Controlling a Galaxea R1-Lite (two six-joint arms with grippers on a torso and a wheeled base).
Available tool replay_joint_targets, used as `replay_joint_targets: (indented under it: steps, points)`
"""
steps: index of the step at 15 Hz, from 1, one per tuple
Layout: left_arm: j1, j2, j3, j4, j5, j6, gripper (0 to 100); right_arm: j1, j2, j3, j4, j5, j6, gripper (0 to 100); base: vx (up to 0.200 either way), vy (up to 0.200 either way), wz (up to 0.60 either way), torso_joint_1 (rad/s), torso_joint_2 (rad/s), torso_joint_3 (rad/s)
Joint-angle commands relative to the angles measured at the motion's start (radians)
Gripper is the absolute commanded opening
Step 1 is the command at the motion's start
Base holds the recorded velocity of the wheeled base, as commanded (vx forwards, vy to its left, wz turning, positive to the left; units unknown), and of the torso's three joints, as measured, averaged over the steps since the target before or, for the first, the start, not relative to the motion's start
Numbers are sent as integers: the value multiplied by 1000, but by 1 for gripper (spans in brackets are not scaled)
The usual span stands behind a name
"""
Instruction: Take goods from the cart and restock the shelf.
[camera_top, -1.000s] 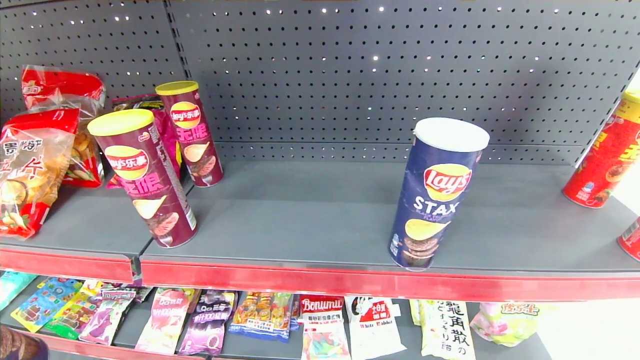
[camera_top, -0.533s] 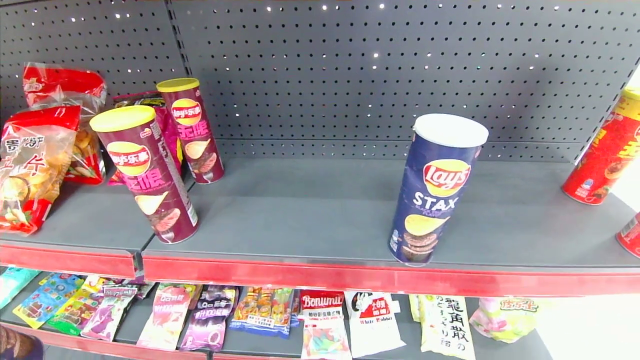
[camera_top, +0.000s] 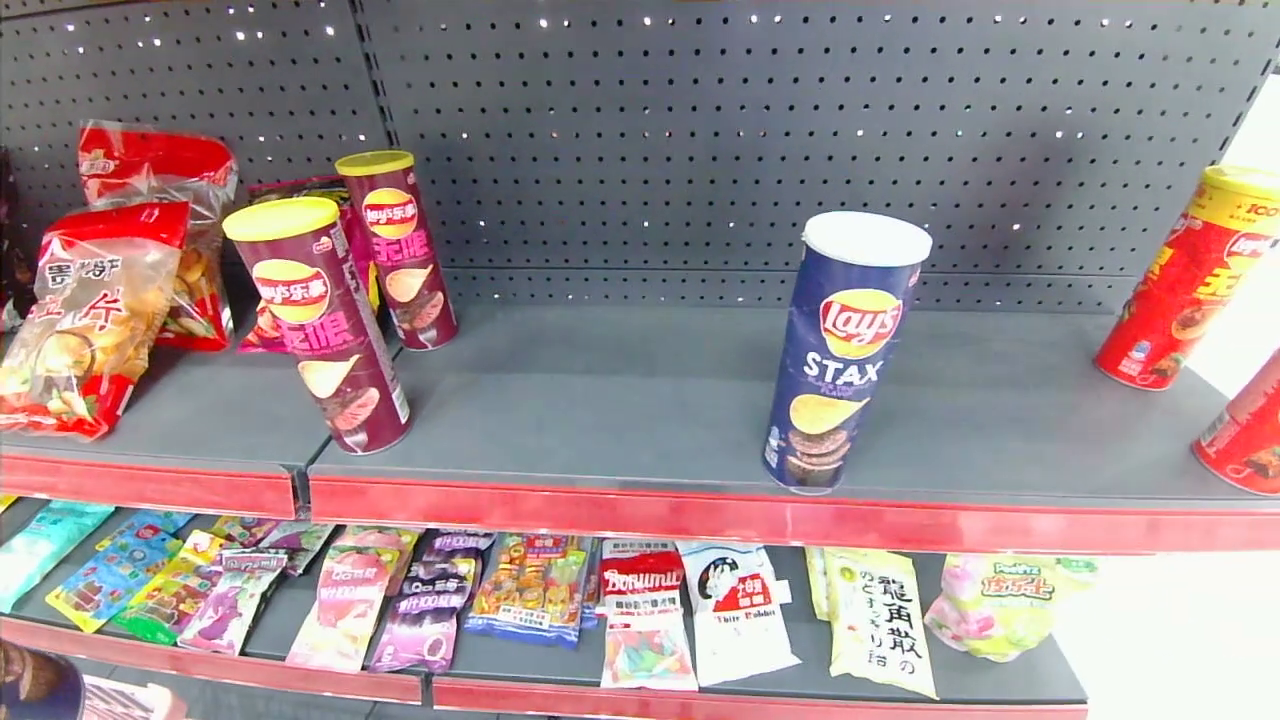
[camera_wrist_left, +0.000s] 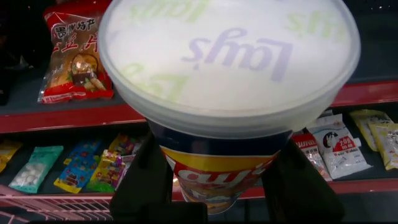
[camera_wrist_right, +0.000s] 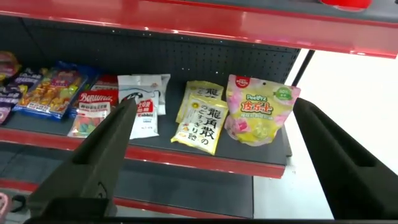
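Cardboard with a smooth print, and a white plastic lid (camera_wrist_left: 230, 62) on top: this is the held can (camera_wrist_left: 217, 171), a navy tube of chips. My left gripper (camera_wrist_left: 227, 186) is clamped on its body, one dark finger (camera_wrist_left: 149, 180) on each side, below the lid. My right gripper (camera_wrist_right: 224, 155) is spread wide with nothing between its jaws. The held can hangs in front of the shelf, not yet on the shelf board (camera_top: 620, 400) where the shelf can (camera_top: 845, 350) of the same kind stands. To the left of the shelf can, well apart, stand two maroon cans (camera_top: 320, 320); to its right are red cans (camera_top: 1180, 280). I judge the tube light and stiff, but a hard squeeze can dent it, and the chips inside break easily. The surface looks slippery, so I take hold at the middle of the body. It is tall and narrow and may tip when I set it down.
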Motion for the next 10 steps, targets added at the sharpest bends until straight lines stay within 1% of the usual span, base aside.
replay_joint_targets:
  steps: [1, 4, 10]
  points:
    - [0, 0, 1, 0, 0, 0, 0, 1, 2, 0, 1, 0, -2, 100, 0, 0, 0, 0, 0, 0]
    - [0, -5, -1, 0, 0, 0, 0, 1, 2, 0, 1, 2, 0, 100, 0, 0, 0, 0, 0, 0]
    - [-1, -11, 1, 0, -2, 0, 0, 1, 2, 0, 1, 2, 1, 100, 0, 0, -600, 3, 2, 3]
